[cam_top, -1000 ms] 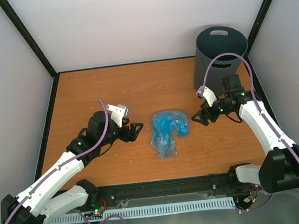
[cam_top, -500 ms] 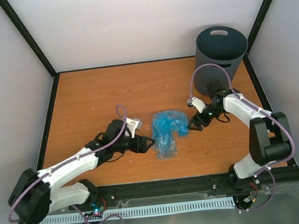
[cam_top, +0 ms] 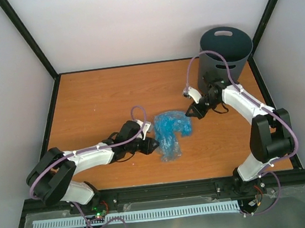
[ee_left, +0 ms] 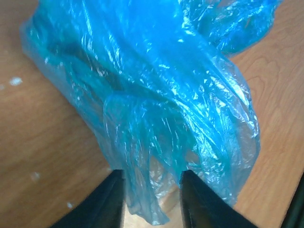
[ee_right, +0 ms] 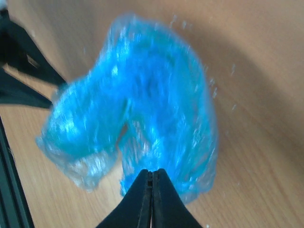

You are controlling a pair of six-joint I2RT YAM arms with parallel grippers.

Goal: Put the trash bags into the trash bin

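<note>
Translucent light-blue plastic bag [cam_top: 171, 131], thin, glossy, heavily wrinkled, crumpled into a loose lump, lies flat near the middle of the orange-brown wood-grain tabletop [cam_top: 95, 104], not in anything. Close up the film [ee_left: 161, 95] shows sharp creases and white glare spots, with the wood showing through the thinner folds. Left end effector [cam_top: 155, 143] is at the bag's left side. In the left wrist view its two black fingers [ee_left: 111, 204] stand partly apart with a hanging fold of the bag between them; can't tell if the film is actually squeezed. Right end effector [cam_top: 193, 110] is at the bag's right edge. In the right wrist view (blurry) its fingers [ee_right: 145, 199] are pressed together, tips right on the bag's near edge [ee_right: 137, 118], seemingly nipping the film. Dark grey round tapered plastic bin [cam_top: 223, 55] sits in the far right corner, well apart from the bag, open top turned up toward the camera, slot handle in its far side; its inside is partly visible. The right arm and its purple cable [cam_top: 191, 70] cross in front of the bin. Small white specks [ee_left: 15, 81] on the tabletop beside the bag. White walls [cam_top: 146, 20] with black frame posts [cam_top: 29, 40] surround the tabletop.
</note>
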